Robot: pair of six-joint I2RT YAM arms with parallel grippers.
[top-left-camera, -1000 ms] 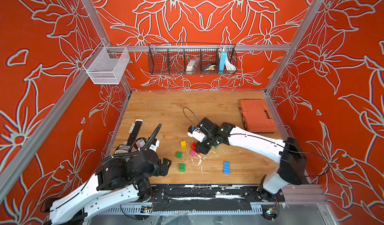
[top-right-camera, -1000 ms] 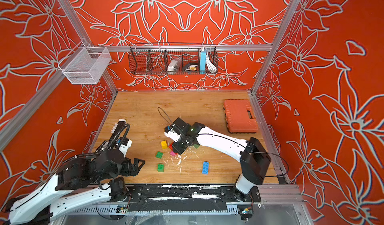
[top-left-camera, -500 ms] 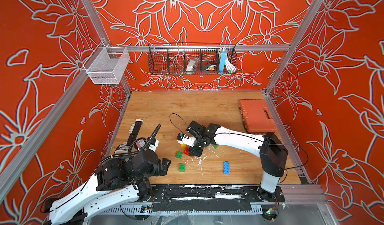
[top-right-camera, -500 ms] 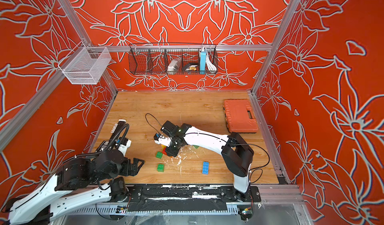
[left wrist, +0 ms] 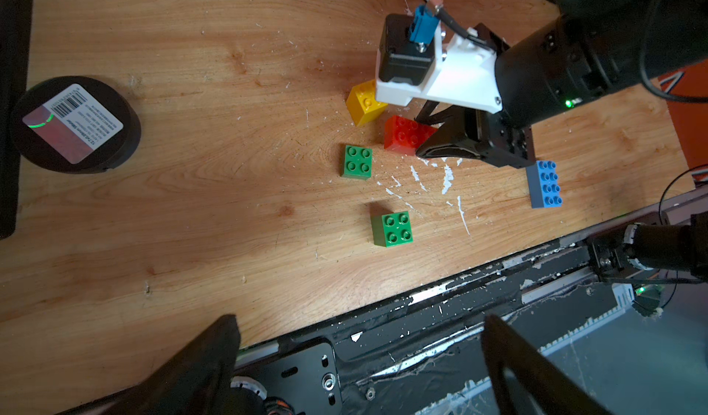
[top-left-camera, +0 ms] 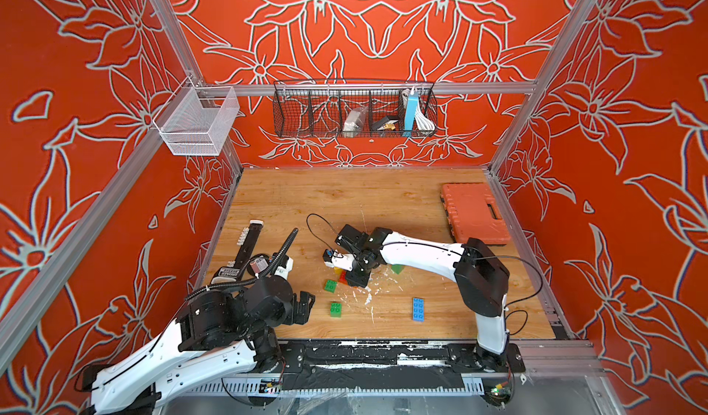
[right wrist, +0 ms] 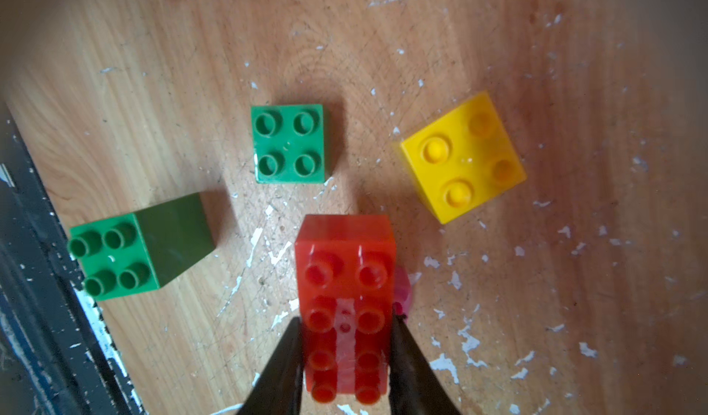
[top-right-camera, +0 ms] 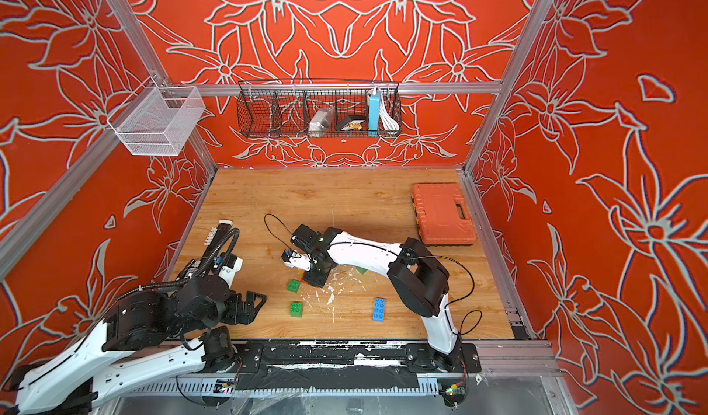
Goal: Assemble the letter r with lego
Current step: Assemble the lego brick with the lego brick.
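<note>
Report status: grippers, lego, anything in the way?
Right gripper shut on red brick. Left gripper open, empty. Pink brick partly hidden beside it; green brick, yellow brick close by.

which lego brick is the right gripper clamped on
The long red brick, pinched by its sides in the right gripper; the yellow cube and blue brick lie loose, untouched.

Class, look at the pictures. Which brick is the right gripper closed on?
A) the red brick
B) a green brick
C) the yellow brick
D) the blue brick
A: in the right wrist view the right gripper has its jaws clamped on the two long sides of the red brick, while the yellow brick sits apart on the table.
</note>
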